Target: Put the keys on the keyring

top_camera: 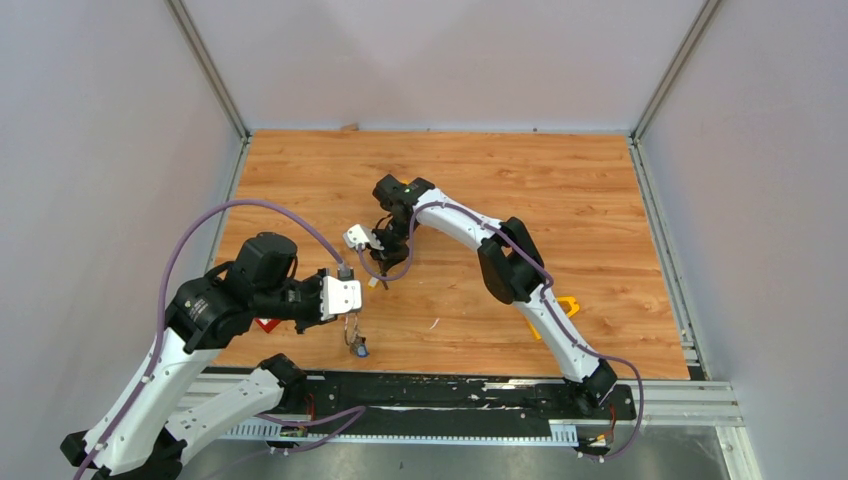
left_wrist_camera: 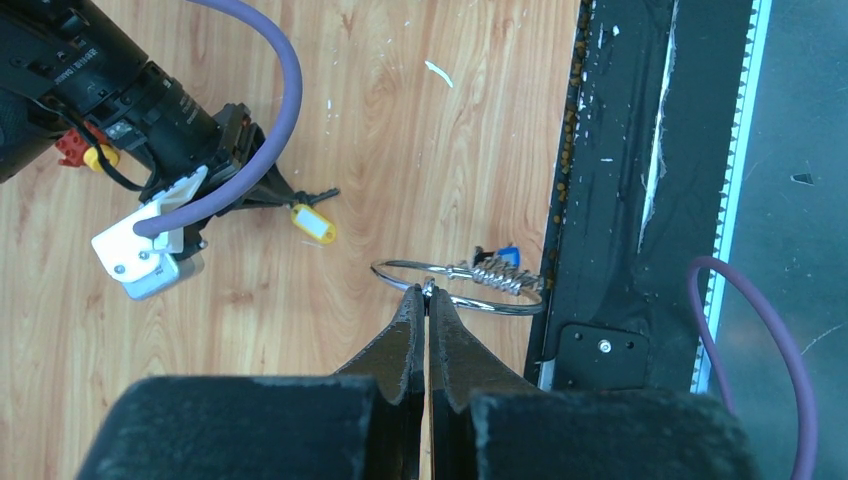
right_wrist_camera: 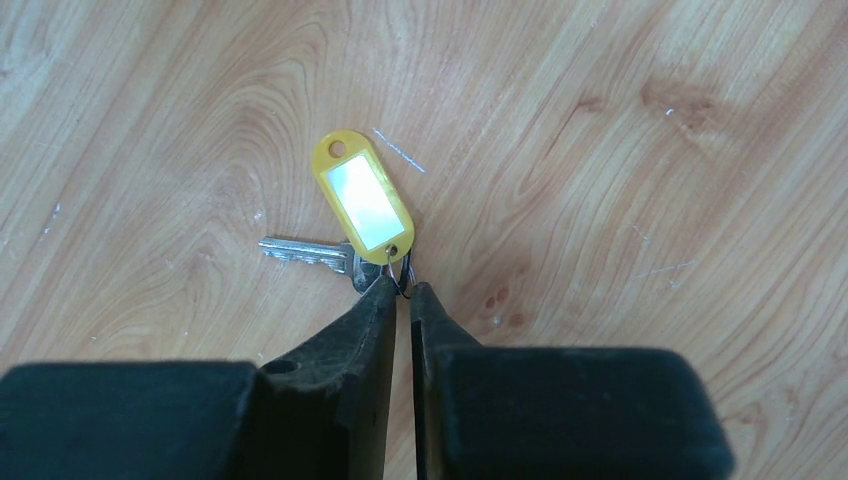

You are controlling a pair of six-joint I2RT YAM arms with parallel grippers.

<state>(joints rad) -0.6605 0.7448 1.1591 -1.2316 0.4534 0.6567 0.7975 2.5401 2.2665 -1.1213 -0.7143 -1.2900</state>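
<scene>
Taking the keyring (left_wrist_camera: 395,264) as the mark, the left gripper (left_wrist_camera: 427,292) sits at its left rim with jaws pressed fully together on the thin wire, so the ring is firmly held. Strung on the ring's far side is a cluster of silver keys (left_wrist_camera: 492,274) with a blue tag (left_wrist_camera: 508,255); how many cannot be counted, but that part of the job looks done. Up and to the right of the keyring, well apart from it, the yellow-tagged key (right_wrist_camera: 305,252) lies flat on the wooden table (top_camera: 560,200), off the ring. The right gripper (right_wrist_camera: 402,290) is down over it, jaws drawn nearly together on the small loop joining the key to its yellow tag (right_wrist_camera: 362,200); whether the pinch is firm cannot be told. I judge the task partly complete: this key has yet to be lifted, carried to the keyring and threaded on. Far to the right of the keyring lies a yellow triangle (top_camera: 568,305). No container is in view.
</scene>
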